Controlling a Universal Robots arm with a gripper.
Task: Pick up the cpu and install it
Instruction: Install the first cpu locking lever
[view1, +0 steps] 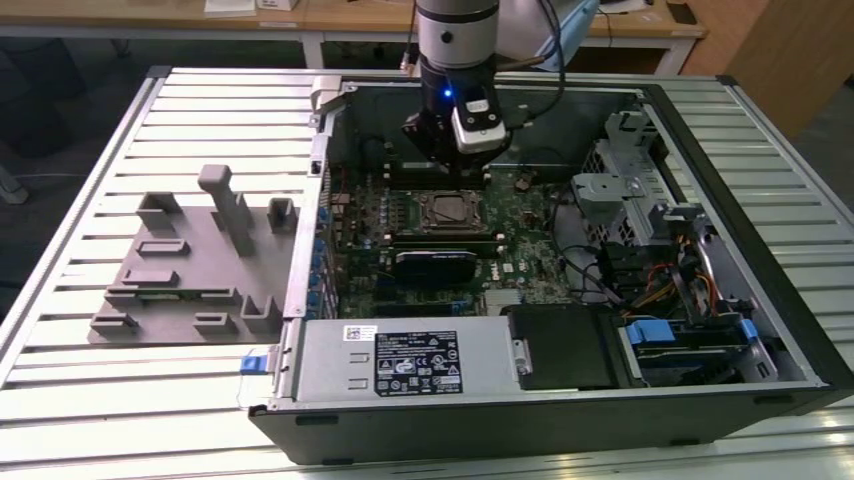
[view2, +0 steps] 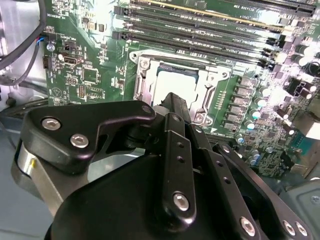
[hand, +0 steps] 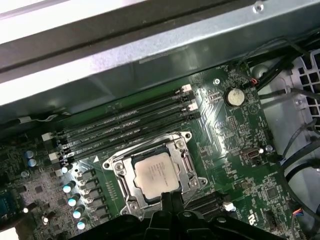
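Sitting flat in the motherboard socket (hand: 155, 172), metal lid up, the cpu (hand: 156, 174) in the first wrist view, ringed by the socket's silver frame and squared to it, memory slots (hand: 130, 122) running alongside. Being square, no long axis to speak of; edges parallel to the frame's. Probably light, rigid and slick on top, fragile underneath, so best held by opposite edges, never pressed. Hanging just above the socket, the gripper (hand: 168, 200), fingertips drawn together with nothing between them. Seen in the exterior view: grey fixture blocks (view1: 200, 265) at the exterior view's left, then the open computer case (view1: 747, 300), arm reaching inside.
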